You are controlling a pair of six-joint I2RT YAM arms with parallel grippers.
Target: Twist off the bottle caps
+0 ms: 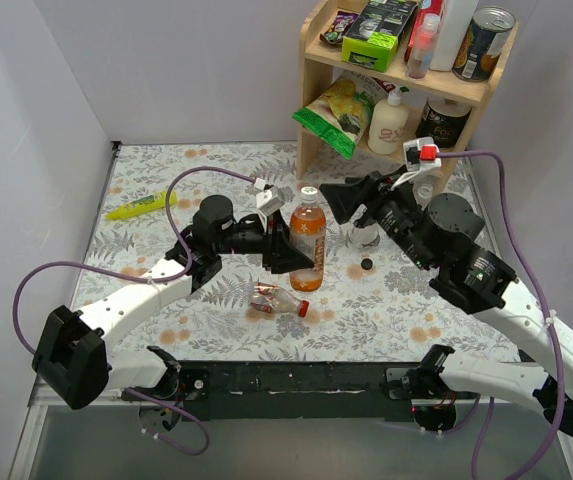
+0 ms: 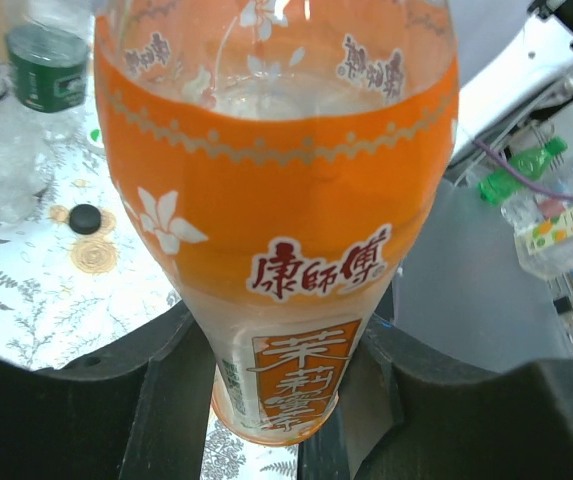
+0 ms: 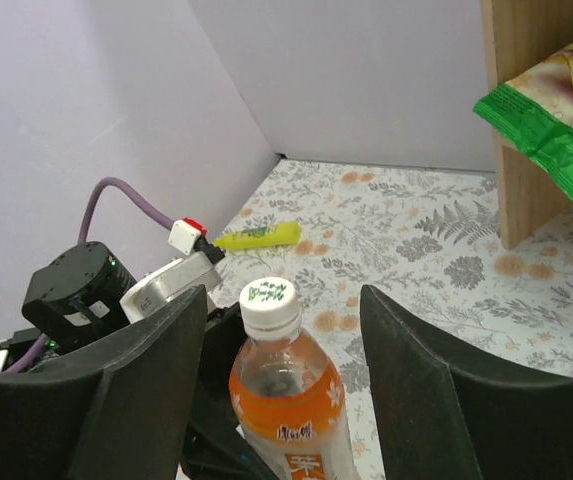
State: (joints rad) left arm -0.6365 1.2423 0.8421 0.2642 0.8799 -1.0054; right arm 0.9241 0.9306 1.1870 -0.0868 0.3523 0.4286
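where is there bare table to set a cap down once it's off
Bare table: back left, behind the yellow marker; and front right, between the lying bottle and the right arm. Crowded: around the orange bottle, flanked by the left gripper and right gripper, with the black cap just right of it.

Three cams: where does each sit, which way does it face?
Top external: above and behind the robot, looking down at the table; left arm and right arm show.
Left wrist: on the left arm, close on the orange bottle; left fingers clamp its lower body.
Right wrist: on the right arm, looking down at the white cap; open right fingers flank it.
Shared: all three show the orange bottle.
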